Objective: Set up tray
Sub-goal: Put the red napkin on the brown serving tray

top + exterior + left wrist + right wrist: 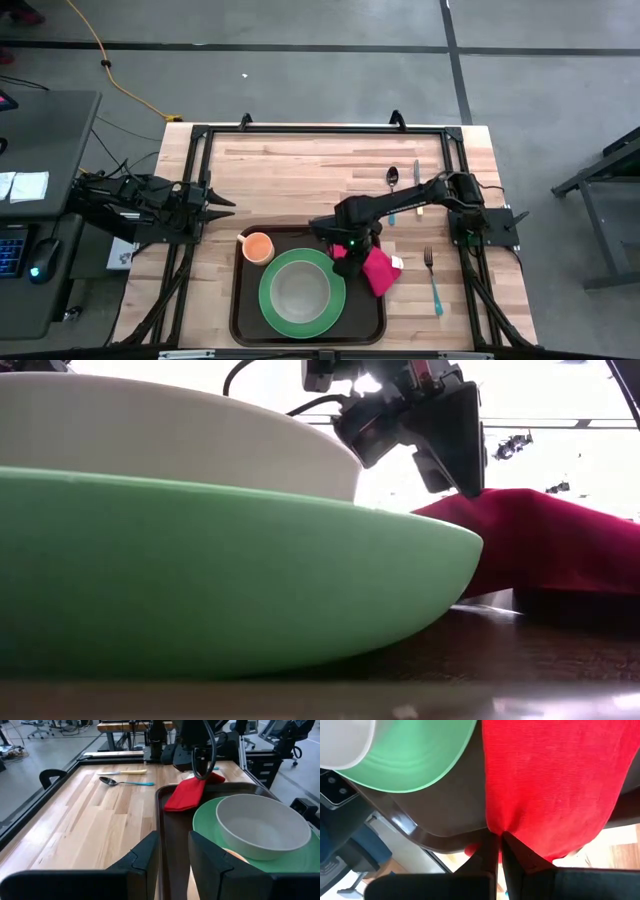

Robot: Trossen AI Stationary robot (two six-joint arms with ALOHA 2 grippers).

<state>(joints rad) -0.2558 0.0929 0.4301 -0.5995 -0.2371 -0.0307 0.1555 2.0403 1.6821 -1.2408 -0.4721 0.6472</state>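
While the right hand [499,851] pinches the red cloth [378,268] at one edge, its two fingers are clamped together on the fabric. This hand hangs over the right end of the tray [250,315], and the cloth lies draped across the tray's right rim, partly inside the tray and partly on the bench [300,180].

Just beside the cloth, inside the tray, sits the green plate [325,310], with a white bowl [298,288] resting in its middle. An orange cup [258,246] stands in the tray's far left corner, next to the plate's rim. The tray itself is dark brown, lies at the near edge of the bench, and is centred between the two arms.

On the bench to the right of the tray lies a fork [433,280] with a blue handle. Farther back lie a spoon [392,188] and a knife [417,188], side by side.

The left hand [228,206] waits at the left side of the bench, released, fingers partly apart, holding nothing, well apart from the tray.
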